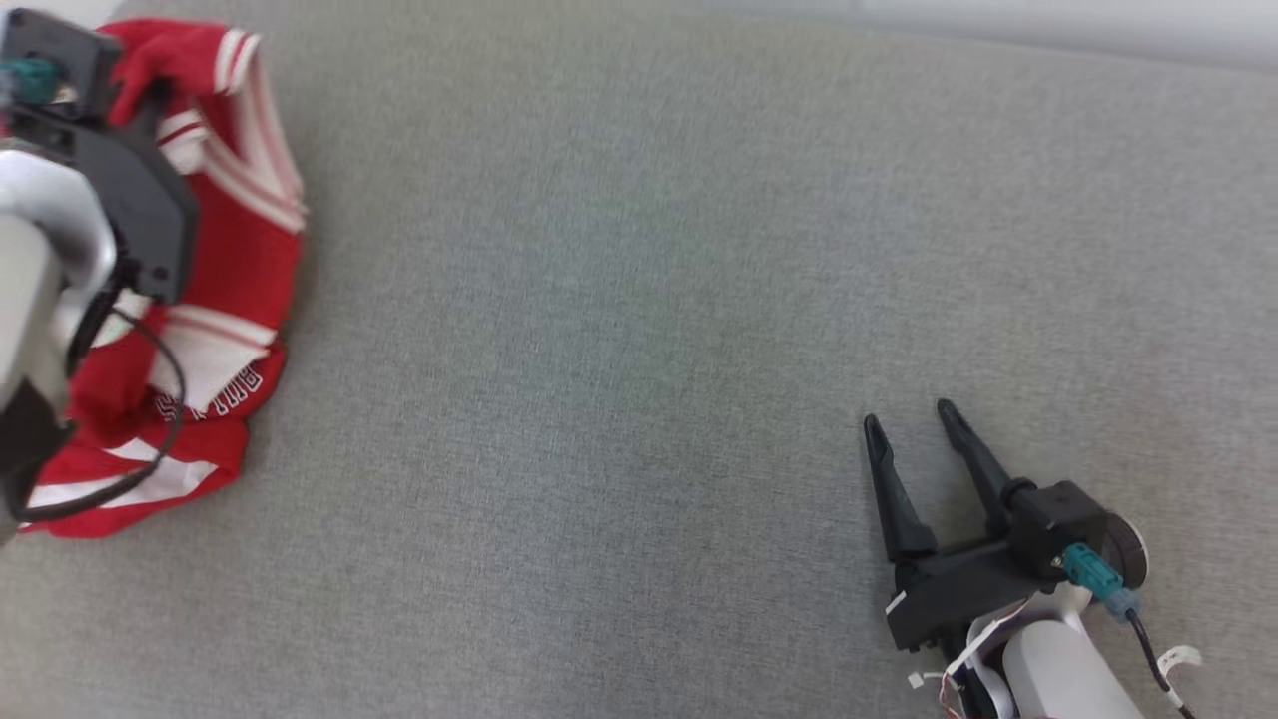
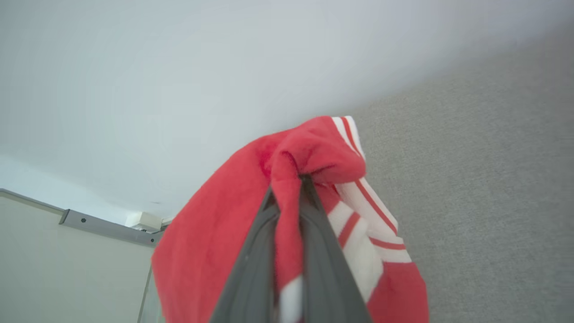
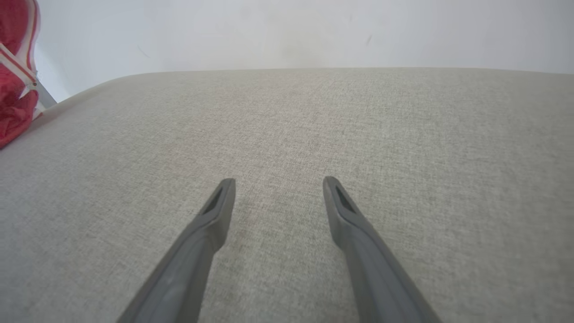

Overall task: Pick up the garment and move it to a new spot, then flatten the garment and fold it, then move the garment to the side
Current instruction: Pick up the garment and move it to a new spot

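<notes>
Left tool first: clamped shut on a red fold of the garment, cloth bunched over the tips. Pinched high like that presumably to lift the whole thing for the move to a new spot. Rest of it draped below the pinch over the grey surface; can't tell whether the bottom touches. Well apart to the garment's right, right tool spread wide, gripping nothing. Probably parked there to stay clear, ready to help flatten later.
</notes>
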Controlling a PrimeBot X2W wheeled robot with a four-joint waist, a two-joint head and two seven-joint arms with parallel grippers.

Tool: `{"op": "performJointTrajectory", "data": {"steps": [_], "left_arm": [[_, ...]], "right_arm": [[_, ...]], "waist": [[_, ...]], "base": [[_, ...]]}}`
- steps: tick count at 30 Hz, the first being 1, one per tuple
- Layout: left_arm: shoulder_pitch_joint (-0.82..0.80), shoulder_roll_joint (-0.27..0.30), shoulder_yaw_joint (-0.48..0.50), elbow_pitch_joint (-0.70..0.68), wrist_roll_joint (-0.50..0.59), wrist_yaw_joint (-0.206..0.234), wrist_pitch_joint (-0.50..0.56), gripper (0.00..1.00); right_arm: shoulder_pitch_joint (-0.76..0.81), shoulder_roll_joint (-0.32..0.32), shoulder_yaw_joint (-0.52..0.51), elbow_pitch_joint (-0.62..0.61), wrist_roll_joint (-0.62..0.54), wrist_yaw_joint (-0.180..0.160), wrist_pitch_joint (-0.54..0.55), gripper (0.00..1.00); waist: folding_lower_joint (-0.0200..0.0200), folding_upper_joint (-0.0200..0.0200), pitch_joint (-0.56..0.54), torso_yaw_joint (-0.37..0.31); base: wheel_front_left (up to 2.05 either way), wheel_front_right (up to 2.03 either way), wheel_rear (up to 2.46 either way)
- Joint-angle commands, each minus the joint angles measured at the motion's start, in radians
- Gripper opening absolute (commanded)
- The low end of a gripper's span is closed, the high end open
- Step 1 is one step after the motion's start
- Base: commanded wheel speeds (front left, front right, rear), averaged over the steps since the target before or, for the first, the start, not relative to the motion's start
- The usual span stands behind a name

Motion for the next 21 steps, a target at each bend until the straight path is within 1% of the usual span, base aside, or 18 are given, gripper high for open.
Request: {"op": "performJointTrajectory", "data": {"steps": [1,7,10,12,17,21], "left_arm": [[-0.009,-0.006,-0.004,-0.006,0.008,0.002,-0.01,0.0],[-0.004,-0.049,-0.016,-0.053,0.011,-0.003,-0.069,0.0],[0.014,-0.094,-0.025,-0.082,0.007,-0.003,-0.096,0.0],[0.026,-0.112,-0.027,-0.099,0.002,-0.002,-0.118,0.0],[0.065,-0.199,-0.037,-0.14,-0.014,-0.001,-0.174,0.0],[0.099,-0.267,-0.051,-0.152,-0.035,-0.004,-0.199,0.0]], "right_arm": [[0.016,0.005,0.0,0.004,0.013,-0.003,0.0,1.0],[0.039,0.026,-0.006,0.004,0.014,-0.003,0.0,1.0],[0.048,0.034,-0.01,0.007,0.018,-0.003,0.0,1.0],[0.057,0.038,-0.012,0.007,0.018,-0.003,0.0,1.0],[0.072,0.046,-0.016,0.008,0.017,-0.003,0.0,1.0],[0.084,0.053,-0.018,0.004,0.012,-0.003,0.0,1.0]], "waist": [[-0.0003,-0.0004,-0.031,-0.016],[-0.0003,-0.0004,-0.083,-0.059],[-0.0003,-0.0004,-0.105,-0.089],[-0.0003,-0.0004,-0.117,-0.111],[-0.0003,-0.0004,-0.143,-0.178],[-0.0003,-0.0004,-0.157,-0.237]], "base": [[0.0,0.0,0.0],[0.0,0.0,0.0],[0.0,0.0,0.0],[0.0,0.0,0.0],[0.0,0.0,0.0],[0.0,0.0,0.0]]}}
